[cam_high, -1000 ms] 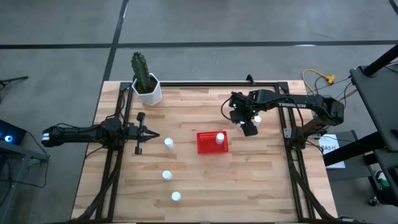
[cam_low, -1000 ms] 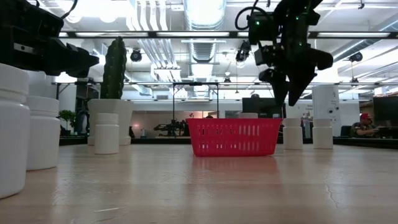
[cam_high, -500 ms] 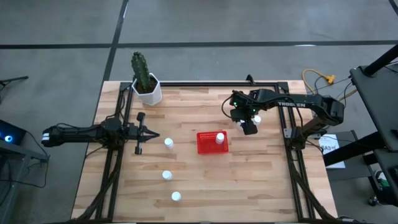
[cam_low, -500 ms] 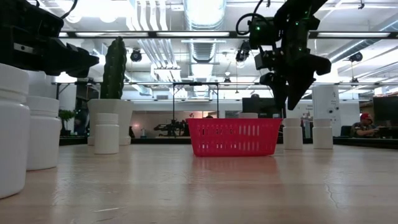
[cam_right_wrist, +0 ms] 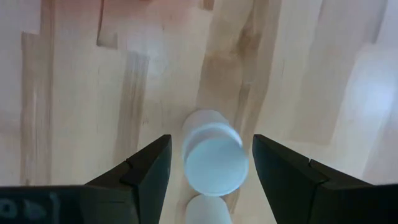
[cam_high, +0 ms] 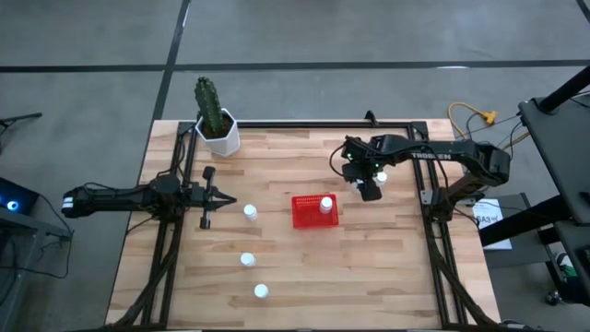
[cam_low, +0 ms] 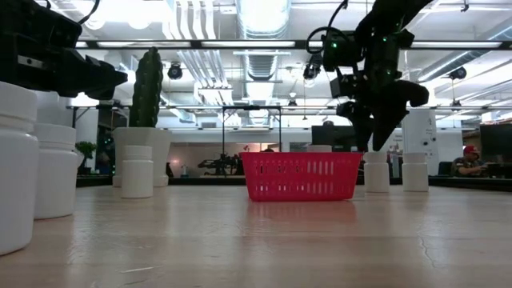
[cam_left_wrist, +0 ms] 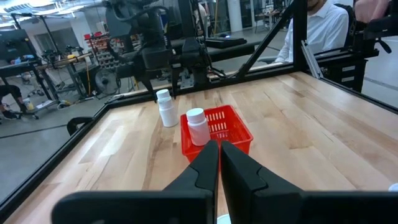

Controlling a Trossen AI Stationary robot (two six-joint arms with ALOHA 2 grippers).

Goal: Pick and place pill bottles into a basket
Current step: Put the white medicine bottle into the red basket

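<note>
The red basket (cam_high: 308, 212) stands mid-table with one white pill bottle (cam_high: 325, 205) in it. My right gripper (cam_right_wrist: 211, 142) is open and points down, just beyond the basket's far right corner (cam_low: 372, 144). Its fingers are just above an upright pill bottle (cam_right_wrist: 211, 163) without touching it. A second bottle (cam_right_wrist: 208, 213) stands right beside that one. Three more bottles (cam_high: 250, 212) (cam_high: 247, 260) (cam_high: 261, 291) stand on the table to the left of the basket. My left gripper (cam_high: 221, 199) is shut and empty, level, left of the basket.
A cactus in a white pot (cam_high: 216, 129) stands at the far left corner. Black frame rails (cam_high: 431, 231) run along the table's left, right and far sides. Bare wood lies near and right of the basket. A person sits beyond the table in the left wrist view (cam_left_wrist: 317, 25).
My right gripper has gone down toward the bottle below it and a little toward the table's right edge. Nothing else has moved.
</note>
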